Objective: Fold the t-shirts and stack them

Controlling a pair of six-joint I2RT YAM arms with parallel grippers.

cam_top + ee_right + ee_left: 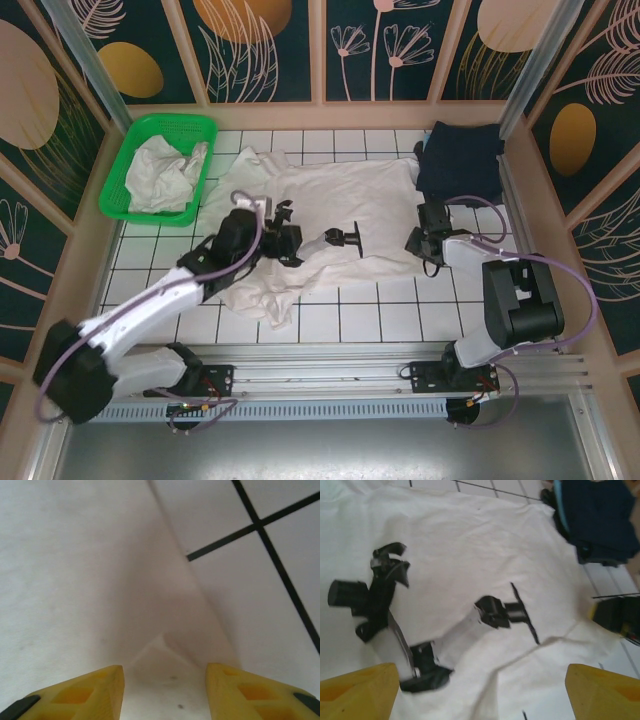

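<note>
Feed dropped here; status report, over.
Left gripper: jaws open, empty. Right gripper: jaws closing on the off-white t-shirt's edge. Off-white cotton t-shirt lies spread, rumpled. Dark navy t-shirt far right. Nothing blocking.

No readable text, label, brand or number in my views. Black printed graphic [495, 612] on spread off-white cotton t-shirt [340, 190]: shapes only, no letters I can make out. Dark wall panels [270, 50]: plant pattern, no writing.

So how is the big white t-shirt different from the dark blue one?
The white t-shirt is off-white; the dark blue t-shirt is navy. The white t-shirt lies spread open and wrinkled across the middle of the table; the dark blue t-shirt looks folded into a compact block in the far right corner. Spread out, the white one covers far more tiles. Both rest on the tiled table.
</note>
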